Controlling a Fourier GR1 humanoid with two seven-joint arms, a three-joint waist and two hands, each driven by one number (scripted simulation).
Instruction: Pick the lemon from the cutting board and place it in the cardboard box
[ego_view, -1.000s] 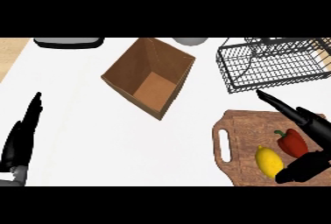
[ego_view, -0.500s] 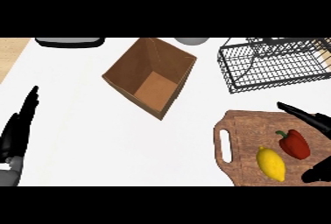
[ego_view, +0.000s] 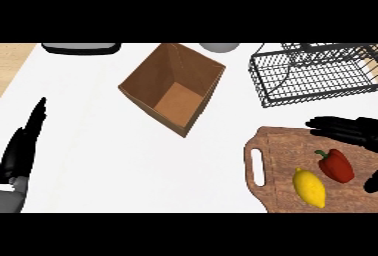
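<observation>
So, status: nothing done yet, lemon not picked
lemon (ego_view: 309, 187): lies on the cutting board (ego_view: 284, 145), lower right part, just beside the red pepper (ego_view: 336, 165) (not touching, as far as I can tell)
cardboard box (ego_view: 174, 87): open, standing upright on the worktop (ego_view: 111, 160), well apart from the board, up and to the left; nothing inside that I can see
right hand (ego_view: 347, 129): over the board's upper right corner, fingers (ego_view: 325, 122) stretched out and apart, holding nothing; a dark bit at the right edge near the pepper is probably its thumb, cannot tell for sure
left hand (ego_view: 22, 147): at the left edge, straight fingers together, pointing up, resting, holds nothing
left to do: close the right hand on the lemon, lift, carry across to the box, let go inside (whole task, basically)
in the way: pepper sits between the hand and the lemon, likely to get nudged on the reach
other things: wire basket (ego_view: 317, 75) above the board, near the carry path's start; dark tray (ego_view: 81, 48) and grey bowl (ego_view: 219, 47) at the far edge, out of the way
drop: box opening faces up, so the lemon should stay inside, my guess
</observation>
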